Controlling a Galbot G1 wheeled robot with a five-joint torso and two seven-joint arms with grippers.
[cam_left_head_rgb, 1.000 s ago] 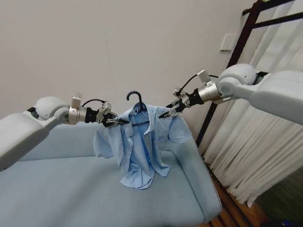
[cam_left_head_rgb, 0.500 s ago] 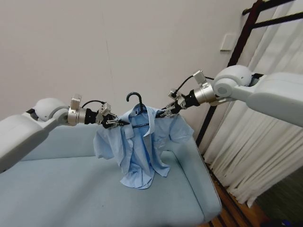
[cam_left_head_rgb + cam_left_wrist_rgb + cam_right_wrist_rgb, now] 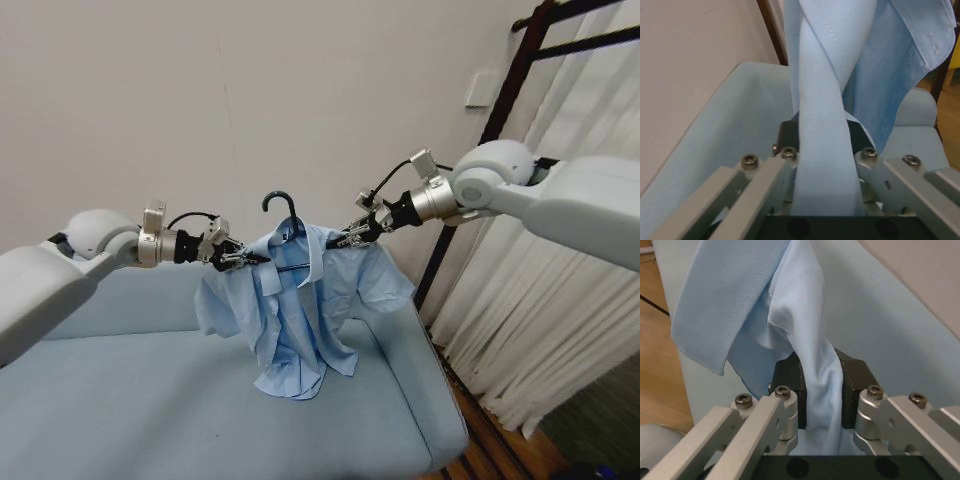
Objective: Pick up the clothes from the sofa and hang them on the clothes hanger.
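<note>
Above the sofa (image 3: 150, 400), the shirt (image 3: 295, 310), already on its hanger (image 3: 280, 200), is held up, shoulders pinched in the fingers of left gripper (image 3: 235, 258) and right gripper (image 3: 350, 235); hanging it on the rack (image 3: 500, 110) is not yet done.

The right gripper (image 3: 821, 387) has its jaws closed on a bunched fold of the light blue shirt (image 3: 740, 300). The cloth is squeezed between the two black pads (image 3: 858, 382), just beyond the silver bolted linkages. From the pinch the fabric runs away from the camera, and a flap with a stitched hem hangs loose beside it. Behind lies the pale blue sofa (image 3: 890, 335), with beige wall (image 3: 925, 270) past one edge and wooden floor (image 3: 657, 385) past the other.
</note>
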